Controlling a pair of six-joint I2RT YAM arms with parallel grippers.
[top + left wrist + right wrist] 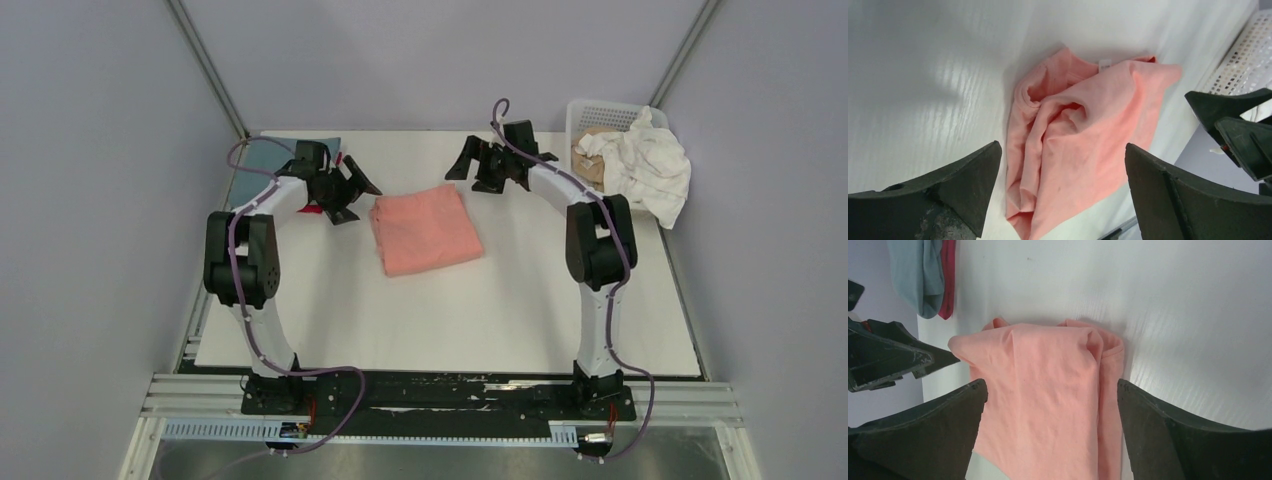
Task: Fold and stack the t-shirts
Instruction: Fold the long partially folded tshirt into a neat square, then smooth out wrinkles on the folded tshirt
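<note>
From above, the salmon pink t-shirt (425, 228) is lying folded mid-surface (450, 320). The left gripper (350, 193) and right gripper (482, 165) are hovering at its far corners, touching nothing. A grey-blue shirt (262, 163) and a red shirt (315, 209) are waiting far left.

In the left wrist view the jaws are standing wide apart. The collar edge is bunching loosely, so the pinch should probably catch every layer there.

In the right wrist view the jaws are likewise gaping over a smoother edge. Gripping both sides level would likely keep the fold from opening on the way to the stack.

Open table (450, 320) nearside of the pink t-shirt (425, 230); basket (592, 108) far right, grey-blue t-shirt (265, 165) far left.
</note>
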